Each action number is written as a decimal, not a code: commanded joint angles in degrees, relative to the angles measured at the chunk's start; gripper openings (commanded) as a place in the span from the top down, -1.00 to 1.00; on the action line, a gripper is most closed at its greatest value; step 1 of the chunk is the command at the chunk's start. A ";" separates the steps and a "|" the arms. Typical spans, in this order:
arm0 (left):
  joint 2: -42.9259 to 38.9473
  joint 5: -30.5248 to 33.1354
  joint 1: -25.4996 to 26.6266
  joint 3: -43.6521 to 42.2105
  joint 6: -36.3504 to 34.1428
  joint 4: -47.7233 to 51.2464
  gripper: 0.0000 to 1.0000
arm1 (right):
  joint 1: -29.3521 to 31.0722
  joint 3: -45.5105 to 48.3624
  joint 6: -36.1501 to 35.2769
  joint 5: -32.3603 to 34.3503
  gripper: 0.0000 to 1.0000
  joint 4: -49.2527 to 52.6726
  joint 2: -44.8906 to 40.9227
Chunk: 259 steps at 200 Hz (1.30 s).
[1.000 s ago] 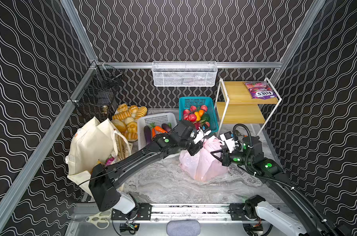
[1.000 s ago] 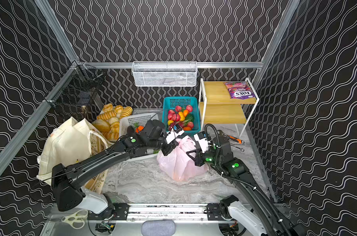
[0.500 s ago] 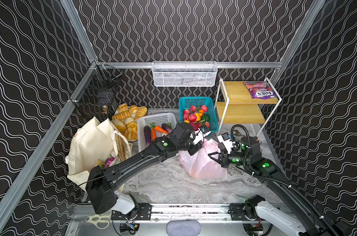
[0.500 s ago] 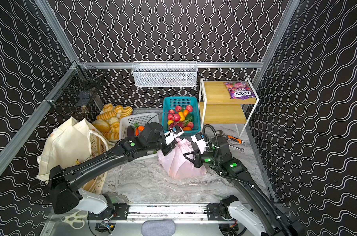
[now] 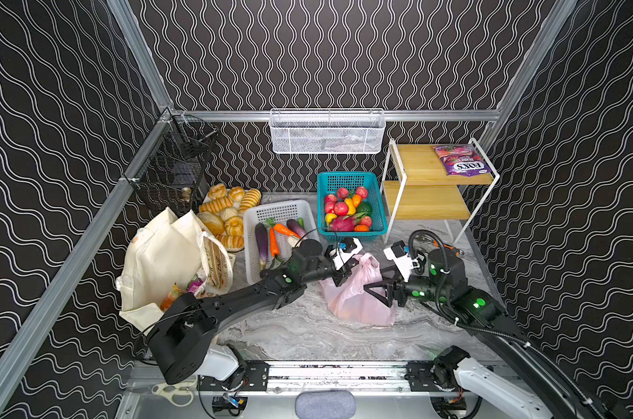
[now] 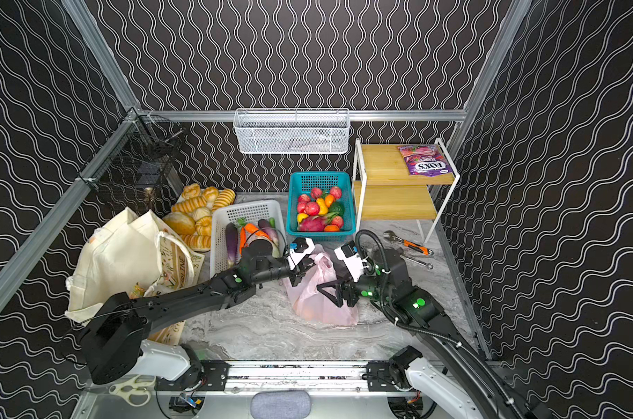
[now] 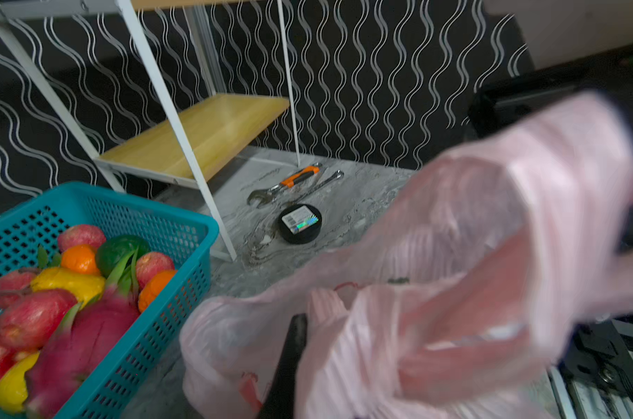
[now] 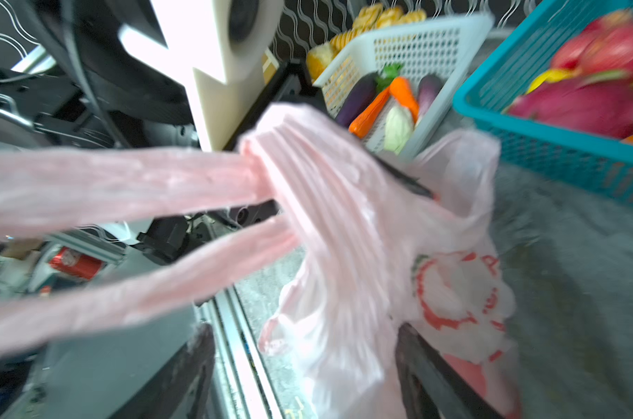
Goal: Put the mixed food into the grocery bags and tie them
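1. In both top views, find the pink plastic bag (image 5: 358, 304) (image 6: 318, 304) slumped on the table (image 5: 307, 326), just before the teal basket (image 5: 345, 175), between left gripper (image 5: 344, 275) and right gripper (image 5: 378, 292). Note the left's tight clamp on the bag's gathered top. Note the right's wide spread, aimed at the bag's flank, apparently gripping nothing.
2. From the left wrist, make out one dark finger (image 7: 289, 362) buried in pink film. Too blurred to tell more of the pinch.
3. From the right wrist, see fingers (image 8: 420, 362) well apart, with the bag body between and beyond. Follow the handle loops (image 8: 126, 188) lengthwise from the left's pinch back toward this wrist. Judged nearer the right arm, so probably its next catch.
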State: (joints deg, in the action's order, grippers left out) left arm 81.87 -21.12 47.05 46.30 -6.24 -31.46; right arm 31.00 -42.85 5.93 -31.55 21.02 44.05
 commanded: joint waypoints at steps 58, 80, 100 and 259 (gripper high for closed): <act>1.37 -9.24 -3.52 -1.99 0.98 -20.66 1.00 | -0.07 -1.74 -3.38 21.15 -0.28 -5.15 -11.63; 1.36 -10.59 -3.79 -1.71 -0.51 -19.45 1.00 | -0.08 -1.90 -0.89 25.74 -0.07 -10.43 -11.18; 1.37 -12.73 -4.30 -1.27 -1.32 -18.72 1.00 | -1.08 -7.67 -0.14 30.63 0.21 -5.68 -2.35; 8.41 -23.40 -6.08 -0.46 10.72 -30.07 1.00 | 18.53 3.83 4.32 23.71 0.47 -16.69 7.38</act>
State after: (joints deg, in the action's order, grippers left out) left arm 90.26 -41.34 41.15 46.15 1.30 -54.87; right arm 49.23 -41.98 9.80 -14.81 9.58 56.51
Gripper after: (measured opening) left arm 0.052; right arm 0.238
